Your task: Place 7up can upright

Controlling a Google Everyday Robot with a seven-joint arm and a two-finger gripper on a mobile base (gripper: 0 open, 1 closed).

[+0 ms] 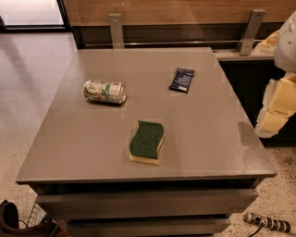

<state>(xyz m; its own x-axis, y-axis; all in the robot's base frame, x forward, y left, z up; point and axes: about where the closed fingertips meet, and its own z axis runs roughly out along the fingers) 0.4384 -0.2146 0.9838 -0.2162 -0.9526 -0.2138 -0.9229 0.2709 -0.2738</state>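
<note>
1. Nearest, in the bottom left corner, sits a dark rounded object (8, 221) next to a bit of wire mesh; what it is cannot be told.
2. At the bottom right, a striped, cable-like object (270, 224) lies on the speckled floor (27, 78).
3. A grey table (69, 152) fills most of the view. It is seen from above its front edge, with a flat matte top and drawer-like fronts below.
4. Closest on the tabletop, near the middle, a sponge (147, 142) lies flat. Its green scouring side faces up over a yellow layer, and its outline is wavy.
5. At the right edge of the view, cream and white parts of the robot arm hang beyond the table's right side. The gripper (272, 121) is the lowest cream part, off the tabletop and well apart from every object on it. Whether it is open or closed, or holds anything, cannot be told.
6. Farther back and left of centre, the 7up can (104, 91) lies on its side on the table. Its length runs left to right, a green band circles its pale body, and it touches nothing else.
7. Farther still and right of centre, a dark blue packet (181, 79) lies flat, well apart from the can.
8. Behind the table, two metal brackets (116, 30) stand against a wooden wall panel (185, 11).
</note>
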